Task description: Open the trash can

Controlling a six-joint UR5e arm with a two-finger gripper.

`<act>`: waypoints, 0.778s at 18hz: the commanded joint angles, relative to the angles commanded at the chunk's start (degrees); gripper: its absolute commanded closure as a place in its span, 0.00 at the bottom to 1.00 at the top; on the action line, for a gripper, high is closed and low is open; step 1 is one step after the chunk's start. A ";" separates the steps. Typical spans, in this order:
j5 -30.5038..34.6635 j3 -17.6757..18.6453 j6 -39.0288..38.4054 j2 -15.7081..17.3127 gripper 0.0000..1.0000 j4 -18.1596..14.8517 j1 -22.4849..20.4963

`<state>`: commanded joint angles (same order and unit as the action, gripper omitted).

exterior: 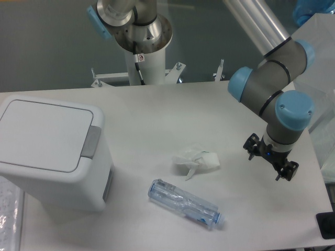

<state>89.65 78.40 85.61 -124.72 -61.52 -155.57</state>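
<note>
Trash can [49,151] sits far left with its lid down, well apart from the gripper [270,163] hovering at right, fingers spread, holding nothing.

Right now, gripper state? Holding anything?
Gripper: open, holding nothing, off to the right, far from the trash can, whose lid is shut.

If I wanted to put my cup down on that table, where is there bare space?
The widest bare patch is the far middle, between the trash can, the arm's white base post and the claw. A smaller strip lies at the near edge, between the trash can and the plastic bottle. The middle is crowded: the crumpled tissue lies just beyond the bottle.
</note>
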 joint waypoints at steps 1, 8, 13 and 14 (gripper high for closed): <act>0.00 0.00 0.00 -0.09 0.00 0.00 0.00; -0.62 -0.18 -0.70 0.18 0.00 -0.17 0.52; -2.98 2.71 -1.85 1.75 0.00 0.35 0.70; -4.03 3.86 -1.93 1.93 0.00 1.48 0.70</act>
<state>85.62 82.25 83.67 -122.79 -60.04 -154.86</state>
